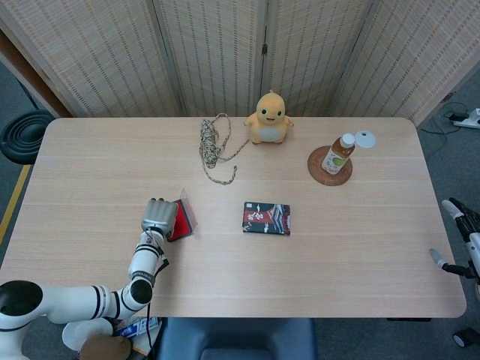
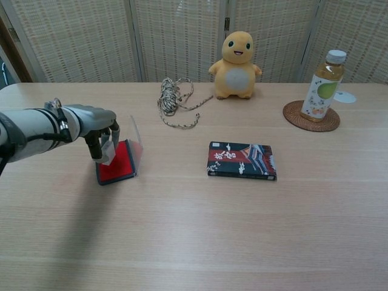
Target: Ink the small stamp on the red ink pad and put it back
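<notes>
Our left hand (image 2: 97,124) hangs over the red ink pad (image 2: 118,161) on the left side of the worktop (image 2: 194,230). Our fingers (image 2: 95,145) point down and pinch the small stamp (image 2: 108,150), a little pale thing. The stamp is pressed down on the red part of the pad. The pad's clear lid (image 2: 137,140) stands up along its right side.

From the head view, our left hand (image 1: 159,216) covers part of the pad (image 1: 179,227).

Our right hand (image 1: 457,244) is far off at the right edge of the head view, beside the worktop, and we cannot tell how its fingers are set.

A dark patterned box (image 2: 242,160) lies near the middle. Farther back are a rope (image 2: 173,100), a yellow plush toy (image 2: 237,65), and a bottle (image 2: 322,86) on a round coaster (image 2: 310,120).
</notes>
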